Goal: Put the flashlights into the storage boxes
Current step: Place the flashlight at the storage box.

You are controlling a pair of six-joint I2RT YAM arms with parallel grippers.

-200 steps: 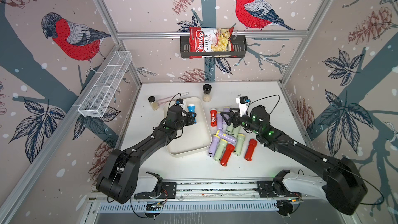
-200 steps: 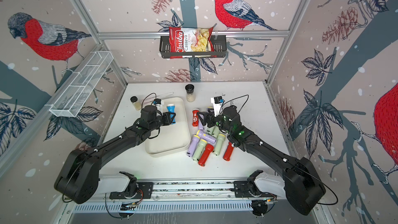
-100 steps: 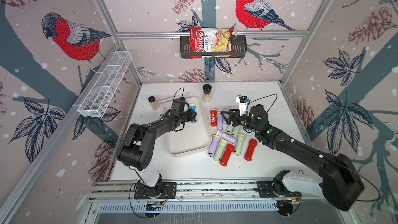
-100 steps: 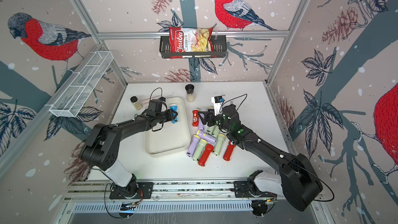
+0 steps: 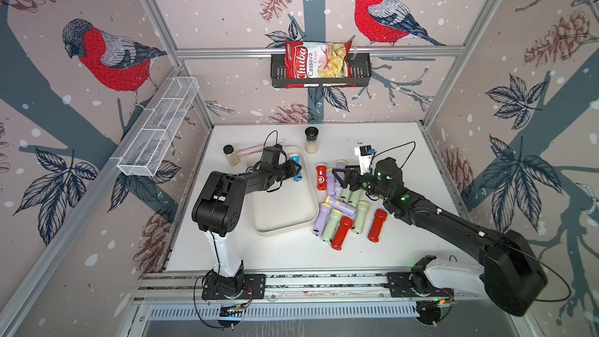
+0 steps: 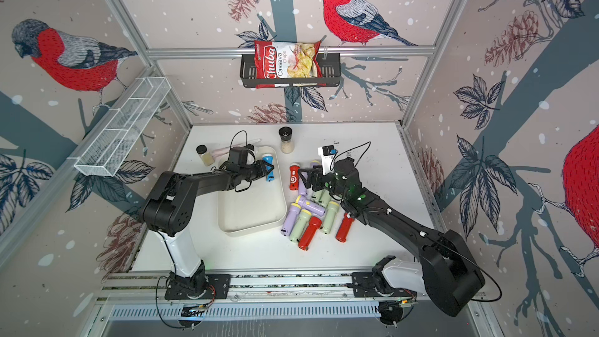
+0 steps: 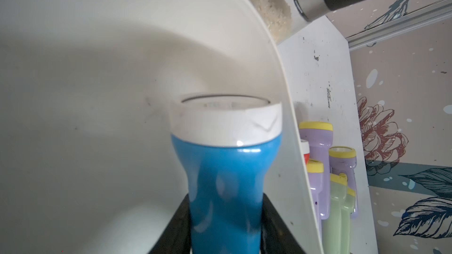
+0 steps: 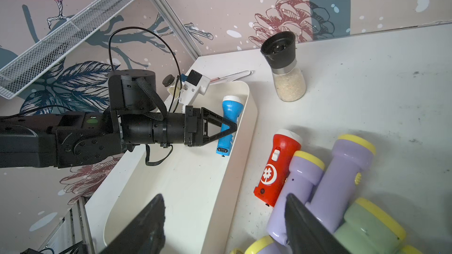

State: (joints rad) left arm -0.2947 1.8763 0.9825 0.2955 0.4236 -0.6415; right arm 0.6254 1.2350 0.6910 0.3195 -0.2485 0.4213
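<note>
The storage box is a cream-white shallow tray (image 5: 282, 230) (image 6: 249, 230) at the table's centre-left. My left gripper (image 5: 296, 170) (image 6: 269, 170) (image 8: 232, 128) reaches into its far right corner, shut on a blue flashlight (image 5: 294, 158) (image 7: 225, 179) (image 8: 231, 108) with a white head, which lies along the tray wall (image 7: 288, 118). Several flashlights lie piled right of the tray: a red one (image 5: 321, 176) (image 8: 276, 167), lilac ones (image 5: 340, 205) (image 8: 342, 174), pale green ones (image 5: 359, 217) and red ones (image 5: 377, 225). My right gripper (image 5: 340, 178) (image 6: 306, 178) (image 8: 225, 218) hovers open over the pile's far end, holding nothing.
A black-capped grinder jar (image 5: 311, 139) (image 8: 286, 74) and a small jar (image 5: 230, 154) stand behind the tray, with a pink tube (image 5: 256, 149) lying between them. A white wire mesh basket (image 5: 158, 124) hangs on the left wall. A black wall basket (image 5: 359, 69) holds a chips bag.
The left arm's elbow has swung forward, and its gripper has carried the blue flashlight a little right, into the tray's far right corner. The right gripper has stayed over the pile.
</note>
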